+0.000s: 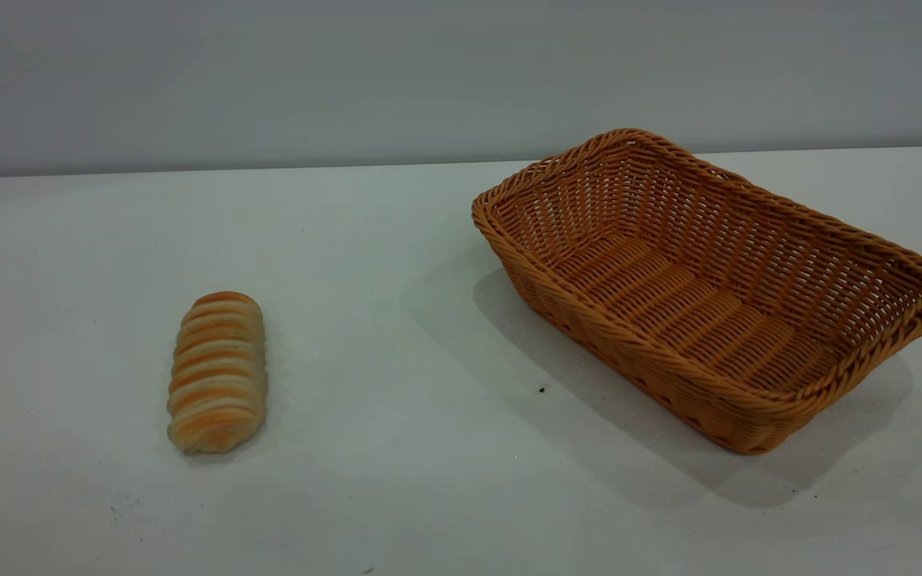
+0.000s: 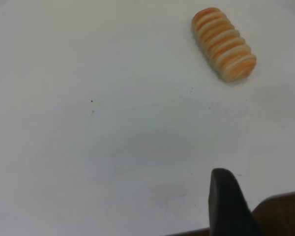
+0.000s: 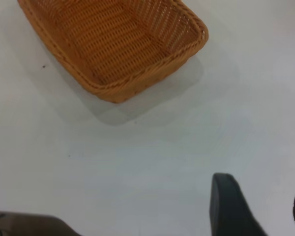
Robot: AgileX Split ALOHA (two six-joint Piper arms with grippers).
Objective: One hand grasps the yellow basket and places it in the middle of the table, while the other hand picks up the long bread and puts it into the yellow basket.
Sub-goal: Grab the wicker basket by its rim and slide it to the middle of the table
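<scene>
The yellow basket [image 1: 709, 288] stands empty on the right side of the white table [image 1: 397, 320]; it also shows in the right wrist view [image 3: 113, 44]. The long bread [image 1: 218, 372], striped orange and cream, lies on the left side of the table and shows in the left wrist view [image 2: 224, 43]. Neither arm appears in the exterior view. My left gripper [image 2: 258, 196] is open and empty, well away from the bread, near the table's edge. My right gripper [image 3: 258, 196] is open and empty, above bare table and apart from the basket.
A grey wall [image 1: 429, 72] runs behind the table. A few dark specks [image 1: 542, 390] dot the tabletop between bread and basket. The table's edge and a brown floor [image 2: 280, 216] show beside the left gripper.
</scene>
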